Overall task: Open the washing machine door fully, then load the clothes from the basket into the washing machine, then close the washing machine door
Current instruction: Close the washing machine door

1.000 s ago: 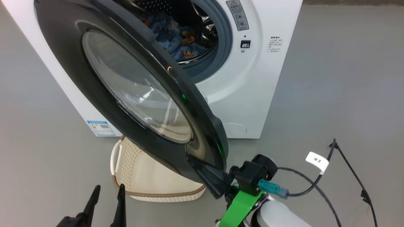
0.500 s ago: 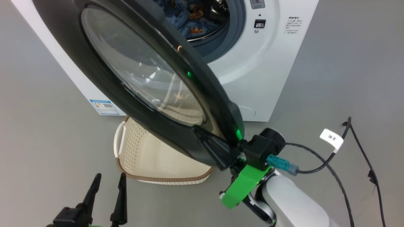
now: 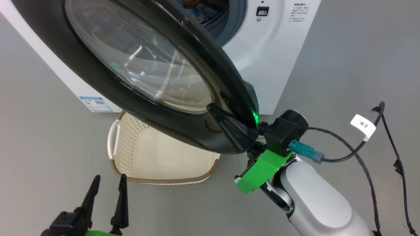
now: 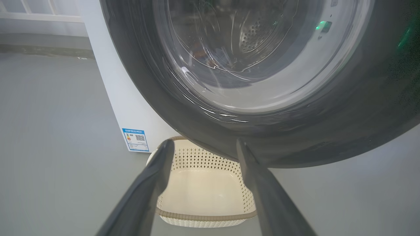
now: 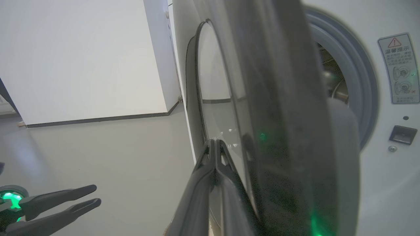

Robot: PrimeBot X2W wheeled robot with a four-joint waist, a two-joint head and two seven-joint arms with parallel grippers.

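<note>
The washing machine door (image 3: 157, 121) stands partly swung toward the white washing machine (image 3: 262, 65), its black rim and glass bowl close in front of me. My right gripper (image 3: 212, 108) is shut, its tips pressed on the door's outer face near the glass edge; the right wrist view shows the same contact (image 5: 215, 142). A bit of blue clothes (image 3: 200, 16) shows in the drum past the door's edge. The cream basket (image 3: 157, 180) sits on the floor under the door, its inside bare where visible. My left gripper (image 3: 108, 183) hangs open short of the basket (image 4: 206, 217), holding nothing.
A black cable with a white tag (image 3: 362, 126) loops over the grey floor to the right of my right arm. The blue energy label (image 3: 93, 103) is low on the machine's side. A white wall (image 5: 82, 59) stands off to the left.
The door has swung closer to the machine's front with my shut right gripper against it, covering more of the drum opening. The head camera has shifted. My left gripper stays open.
</note>
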